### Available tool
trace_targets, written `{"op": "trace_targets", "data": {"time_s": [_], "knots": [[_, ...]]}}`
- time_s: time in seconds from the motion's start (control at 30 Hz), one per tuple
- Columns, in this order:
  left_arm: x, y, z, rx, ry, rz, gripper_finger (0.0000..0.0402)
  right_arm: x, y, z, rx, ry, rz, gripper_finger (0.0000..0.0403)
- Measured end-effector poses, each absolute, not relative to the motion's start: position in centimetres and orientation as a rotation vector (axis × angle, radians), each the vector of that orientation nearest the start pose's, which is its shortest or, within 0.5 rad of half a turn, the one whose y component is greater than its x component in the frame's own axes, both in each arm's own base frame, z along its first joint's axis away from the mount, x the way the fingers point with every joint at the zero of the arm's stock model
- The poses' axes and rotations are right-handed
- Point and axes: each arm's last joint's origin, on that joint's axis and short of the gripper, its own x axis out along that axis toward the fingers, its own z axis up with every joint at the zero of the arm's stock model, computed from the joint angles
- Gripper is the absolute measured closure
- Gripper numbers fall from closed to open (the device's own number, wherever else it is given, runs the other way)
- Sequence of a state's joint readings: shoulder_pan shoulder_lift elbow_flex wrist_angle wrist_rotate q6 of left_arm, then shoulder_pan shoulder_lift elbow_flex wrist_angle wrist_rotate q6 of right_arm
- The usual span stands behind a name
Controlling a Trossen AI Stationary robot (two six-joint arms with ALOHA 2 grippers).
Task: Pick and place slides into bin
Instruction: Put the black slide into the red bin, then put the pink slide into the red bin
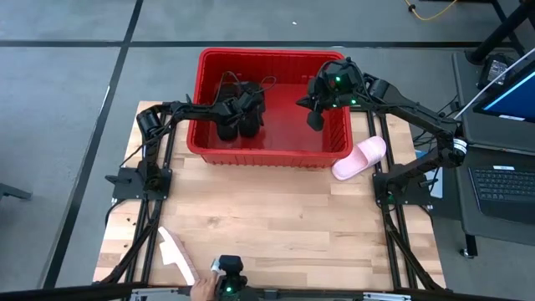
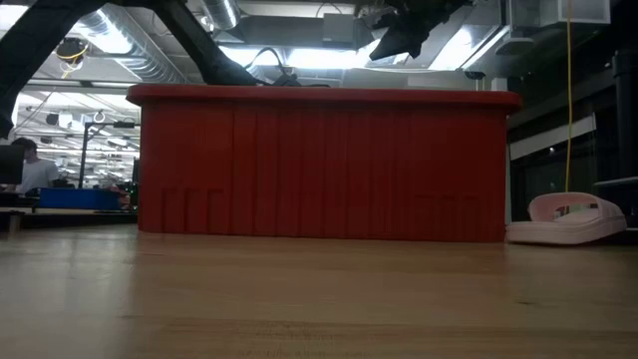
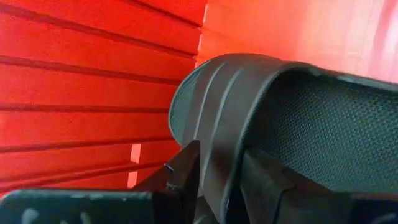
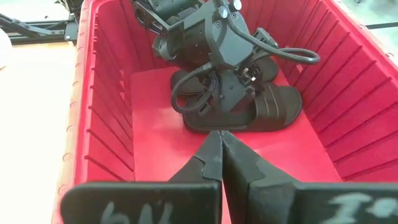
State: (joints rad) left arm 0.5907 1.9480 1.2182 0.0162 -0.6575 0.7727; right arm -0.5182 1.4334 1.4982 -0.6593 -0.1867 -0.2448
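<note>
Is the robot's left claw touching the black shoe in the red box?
Touching. In the left wrist view the left gripper has its fingers at the black slide's edge, inside the red bin.

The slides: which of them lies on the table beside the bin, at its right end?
The light pink slide by the bin's right end. The two black slides lie inside the bin, under the left gripper.

A pale wooden surface (image 1: 276,209) carries the red bin (image 1: 255,155), which stands at its far edge. Just beside the bin's near right corner lies one pink slide (image 1: 360,158). Well apart from the bin, toward the near left corner, lies a second pale slide (image 1: 176,255).
</note>
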Motion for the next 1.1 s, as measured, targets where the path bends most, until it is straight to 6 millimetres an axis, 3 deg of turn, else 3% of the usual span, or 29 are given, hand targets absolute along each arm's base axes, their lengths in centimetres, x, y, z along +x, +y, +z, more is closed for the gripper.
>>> {"op": "trace_targets", "data": {"time_s": [0.27,0.5,1.1], "knots": [[32.8,24.0,17.5,0.662,1.184,0.808,0.0289,26.7,-14.6,38.7,-0.051,0.602,-0.242,0.0398],[32.2,23.5,19.8,0.65,1.135,0.788,0.0289,26.7,-14.6,38.6,-0.05,0.602,-0.234,0.0399],[30.0,19.7,23.8,0.556,1.186,0.689,0.029,26.7,-14.5,38.6,-0.04,0.593,-0.196,0.0398]]}}
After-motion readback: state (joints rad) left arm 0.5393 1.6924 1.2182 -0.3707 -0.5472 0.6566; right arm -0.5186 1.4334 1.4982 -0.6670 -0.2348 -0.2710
